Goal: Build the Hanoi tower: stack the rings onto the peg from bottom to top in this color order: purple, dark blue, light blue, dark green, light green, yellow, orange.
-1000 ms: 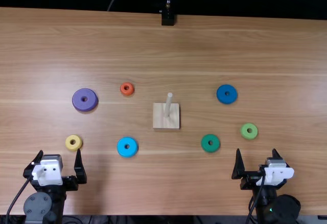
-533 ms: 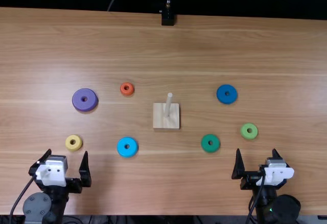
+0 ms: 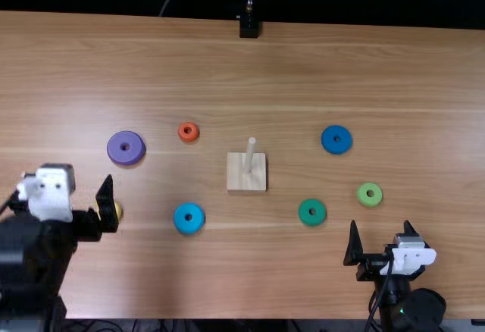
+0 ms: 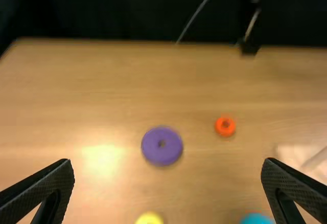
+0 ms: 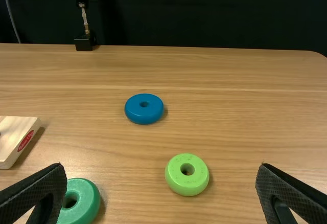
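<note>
While the peg (image 3: 250, 150) stands upright on its square wooden base (image 3: 258, 180) near the middle of the worktop (image 3: 280, 74), all seven rings lie flat around it, well apart from one another. Left of the base in the top view are the purple ring (image 3: 114, 148) and, closer to the peg, the small orange ring (image 3: 195, 133); nearer the worktop's front edge sit the yellow ring (image 3: 118, 209) and the light blue ring (image 3: 180, 218). To the right are the dark blue ring (image 3: 329, 140), farthest back, then the light green ring (image 3: 362, 195) and the dark green ring (image 3: 305, 213), the latter nearest the base on that side. The left pincer (image 3: 67, 176) is released, its two fingers spread wide and gripping nothing; in the top view, one of them partly covers the yellow ring, though whether they touch I cannot tell. The right pincer (image 3: 380, 224) is also released, fingers wide apart and empty, at the near right of the worktop, in front of the light green ring.
</note>
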`<state>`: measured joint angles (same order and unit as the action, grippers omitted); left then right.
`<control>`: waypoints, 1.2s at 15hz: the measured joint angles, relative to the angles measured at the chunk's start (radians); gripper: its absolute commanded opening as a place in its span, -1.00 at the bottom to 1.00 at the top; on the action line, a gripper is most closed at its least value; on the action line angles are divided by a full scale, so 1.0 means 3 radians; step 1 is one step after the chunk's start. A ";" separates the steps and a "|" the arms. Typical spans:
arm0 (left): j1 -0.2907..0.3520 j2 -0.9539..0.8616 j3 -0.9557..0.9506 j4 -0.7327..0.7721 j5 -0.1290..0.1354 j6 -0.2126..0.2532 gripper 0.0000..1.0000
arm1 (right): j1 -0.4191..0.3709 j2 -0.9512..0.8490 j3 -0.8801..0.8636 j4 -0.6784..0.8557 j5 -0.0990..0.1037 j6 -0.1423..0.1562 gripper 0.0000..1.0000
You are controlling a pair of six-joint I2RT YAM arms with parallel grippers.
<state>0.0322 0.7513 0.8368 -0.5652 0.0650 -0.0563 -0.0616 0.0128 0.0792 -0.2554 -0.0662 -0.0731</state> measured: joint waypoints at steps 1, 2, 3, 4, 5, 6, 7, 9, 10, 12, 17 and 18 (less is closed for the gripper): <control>0.0027 0.0345 0.0207 -0.0238 0.0010 0.0000 1.00 | 0.0000 0.0000 0.0000 0.0001 -0.0001 -0.0001 1.00; 0.0027 0.0724 0.0390 -0.0336 0.0023 0.0001 1.00 | 0.0000 0.0000 0.0000 0.0001 0.0000 0.0000 1.00; 0.0027 0.1077 0.0554 -0.0346 0.0038 0.0005 1.00 | 0.0000 0.0000 0.0000 0.0001 0.0000 0.0001 1.00; 0.0027 0.1380 0.0694 -0.0347 0.0046 0.0051 1.00 | 0.0000 0.0000 0.0000 0.0001 -0.0001 0.0000 1.00; 0.0027 0.1665 0.0809 -0.0347 0.0051 0.0155 1.00 | -0.0001 0.0000 0.0000 0.0001 0.0001 0.0000 1.00; 0.0027 0.1954 0.0907 -0.0356 0.0048 0.0278 1.00 | -0.0001 0.0000 0.0000 0.0000 0.0000 0.0001 1.00; 0.0027 0.2269 0.1020 -0.0370 0.0052 0.0381 1.00 | -0.0001 0.0000 0.0000 0.0000 0.0000 0.0000 1.00; 0.0025 0.2870 0.1221 -0.0350 0.0057 0.0526 1.00 | 0.0000 0.0000 0.0000 0.0000 0.0000 0.0000 1.00; 0.0025 0.3023 0.1231 -0.0340 0.0060 0.0549 1.00 | 0.0000 0.0000 0.0000 0.0001 0.0000 0.0001 1.00; 0.0023 0.3267 0.1231 -0.0333 0.0057 0.0584 1.00 | -0.0001 0.0000 0.0000 0.0000 0.0000 -0.0001 1.00; -0.0149 0.3567 0.1317 -0.0320 0.0058 0.0615 1.00 | 0.0000 0.0000 0.0000 0.0001 0.0000 0.0000 1.00; -0.0172 0.3604 0.1367 -0.0319 0.0060 0.0614 1.00 | -0.0001 0.0000 0.0000 0.0001 0.0000 0.0001 1.00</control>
<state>-0.0193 1.8324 1.2469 -0.6609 0.0830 0.1280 -0.0620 0.0128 0.0792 -0.2550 -0.0662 -0.0727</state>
